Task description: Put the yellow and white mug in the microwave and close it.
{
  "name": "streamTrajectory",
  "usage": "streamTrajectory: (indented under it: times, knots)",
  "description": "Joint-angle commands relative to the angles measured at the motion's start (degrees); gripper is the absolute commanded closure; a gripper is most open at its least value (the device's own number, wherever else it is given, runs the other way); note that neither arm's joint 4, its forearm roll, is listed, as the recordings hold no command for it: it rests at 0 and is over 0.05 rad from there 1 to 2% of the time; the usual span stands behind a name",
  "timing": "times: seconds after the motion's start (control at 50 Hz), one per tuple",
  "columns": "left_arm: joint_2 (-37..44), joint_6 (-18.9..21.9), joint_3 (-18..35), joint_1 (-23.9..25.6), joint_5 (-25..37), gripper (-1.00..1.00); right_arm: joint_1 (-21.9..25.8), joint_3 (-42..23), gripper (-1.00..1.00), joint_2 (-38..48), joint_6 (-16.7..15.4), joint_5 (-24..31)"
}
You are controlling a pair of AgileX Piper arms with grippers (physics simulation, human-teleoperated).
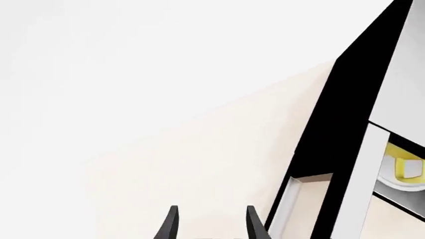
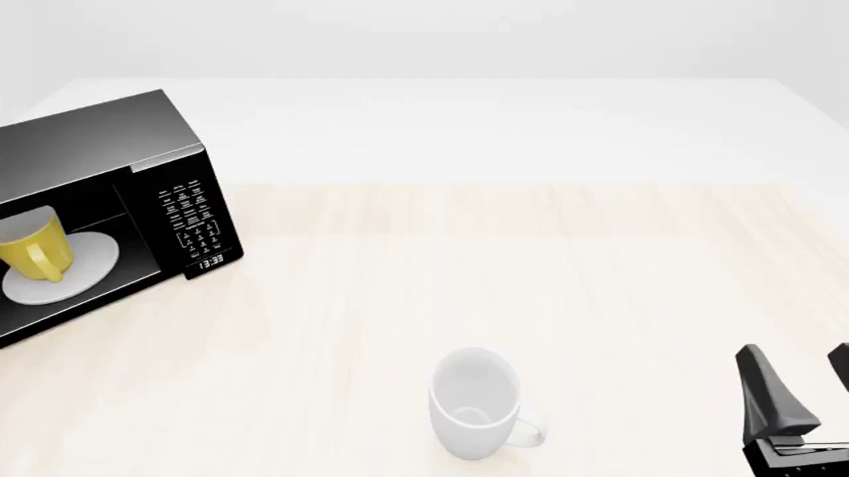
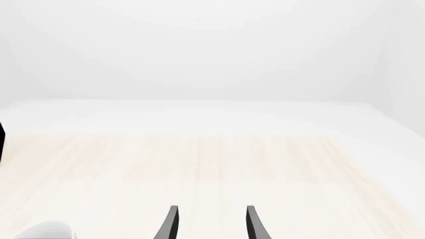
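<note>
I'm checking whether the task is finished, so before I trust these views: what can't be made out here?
- Microwave door: front view cuts it off at the left edge; the left wrist view is too tilted to tell its position.
- Left gripper: absent from the front view; only fingertips show in its wrist view.
- Yellow mug: partly cut by the front view's edge.
- Clock display: too small to read surely.

The front view looks down over the table; both wrist views look along it, low and close.
</note>
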State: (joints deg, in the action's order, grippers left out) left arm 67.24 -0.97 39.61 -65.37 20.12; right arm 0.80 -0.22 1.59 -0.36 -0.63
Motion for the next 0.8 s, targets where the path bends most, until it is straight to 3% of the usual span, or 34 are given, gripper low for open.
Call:
streamTrajectory:
  times: [0.02,0.26,0.48,0.66,0.8]
  knots:
    - [1.55,-1.36,-0.41,3.22,-0.42,-1.0,0.02,0.0,-1.0,-0.07,-0.05,0.03]
    - [5.11,-2.82,-1.46,7.58,-1.57,-1.0,0.02,0.0,-1.0,0.01,-0.02,-0.01]
    - [5.96,-3.1,-1.56,8.72,-2.47,-1.0,0.03,0.0,-1.0,0.04,-0.02,-0.02]
    - [6.34,-5.53,-1.95,14.06,-2.82,-1.0,0.04,0.0,-1.0,0.08,-0.03,-0.05]
    - [6.77,-5.33,-1.89,14.58,-3.35,-1.0,0.05,0.0,-1.0,0.1,-0.02,-0.06]
